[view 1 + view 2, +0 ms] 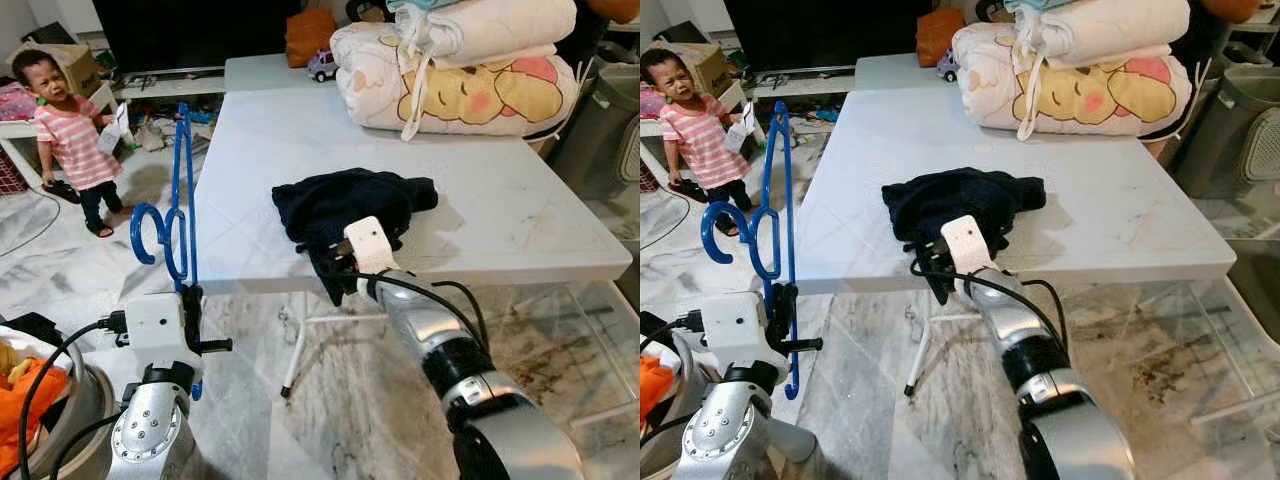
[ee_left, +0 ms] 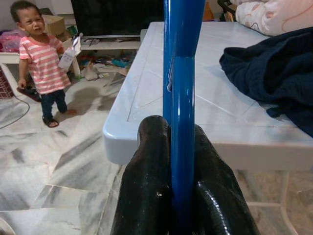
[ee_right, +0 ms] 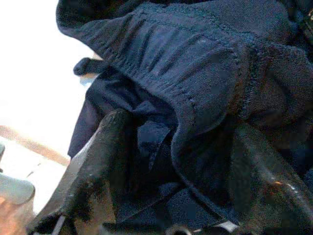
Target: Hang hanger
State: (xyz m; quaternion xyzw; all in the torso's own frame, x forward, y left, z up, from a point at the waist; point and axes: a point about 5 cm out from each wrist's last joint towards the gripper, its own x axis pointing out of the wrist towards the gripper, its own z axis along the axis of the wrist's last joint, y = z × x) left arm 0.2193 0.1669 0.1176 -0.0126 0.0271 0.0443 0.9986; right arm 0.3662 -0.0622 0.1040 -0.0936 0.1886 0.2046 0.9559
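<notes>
Blue plastic hanger point(image 1: 178, 200) stands upright, clamped between left gripper point(image 2: 181, 196) fingers.
</notes>
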